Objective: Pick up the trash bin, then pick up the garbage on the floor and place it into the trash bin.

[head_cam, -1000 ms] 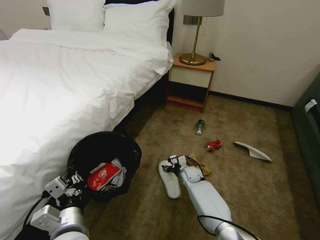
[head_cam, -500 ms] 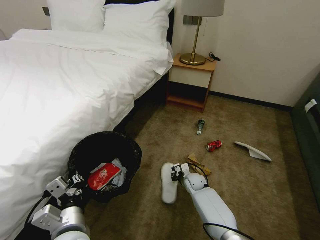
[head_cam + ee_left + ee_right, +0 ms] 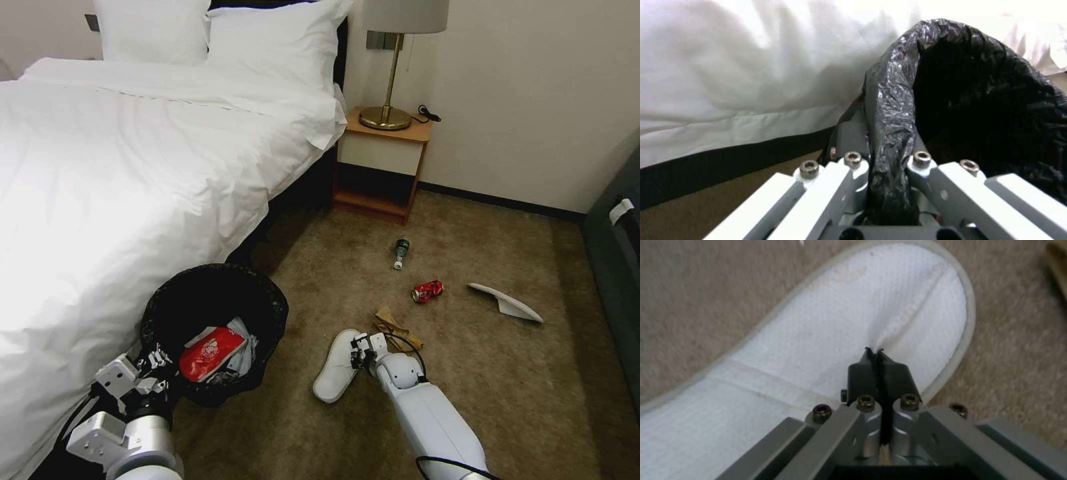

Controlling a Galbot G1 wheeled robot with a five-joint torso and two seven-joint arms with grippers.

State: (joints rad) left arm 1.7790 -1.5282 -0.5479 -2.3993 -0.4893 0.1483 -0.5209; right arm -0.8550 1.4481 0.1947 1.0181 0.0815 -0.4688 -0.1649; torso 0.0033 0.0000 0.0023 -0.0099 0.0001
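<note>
The bed [image 3: 133, 167] runs along my left. Beside its near edge my left hand [image 3: 155, 365] is clamped on the rim of the trash bin [image 3: 217, 280]; in the left wrist view my fingers [image 3: 853, 166] pinch the folded black bag [image 3: 889, 110] on that rim. A red wrapper [image 3: 210, 353] and crumpled white tissue [image 3: 241, 347] lie inside the bin. Right of the bin, on the carpet [image 3: 467, 373], my right hand [image 3: 360, 351] is closed on a pinch of fabric of a white slipper [image 3: 337, 373], its pads [image 3: 862, 373] pressed together there. Just beside it lies a brown paper bag [image 3: 397, 330]. Farther off toward the nightstand [image 3: 383, 163] lie a small green bottle [image 3: 400, 253] and a crushed red can [image 3: 427, 291]. The other slipper [image 3: 507, 302] lies well apart, toward the carpet's right edge.
</note>
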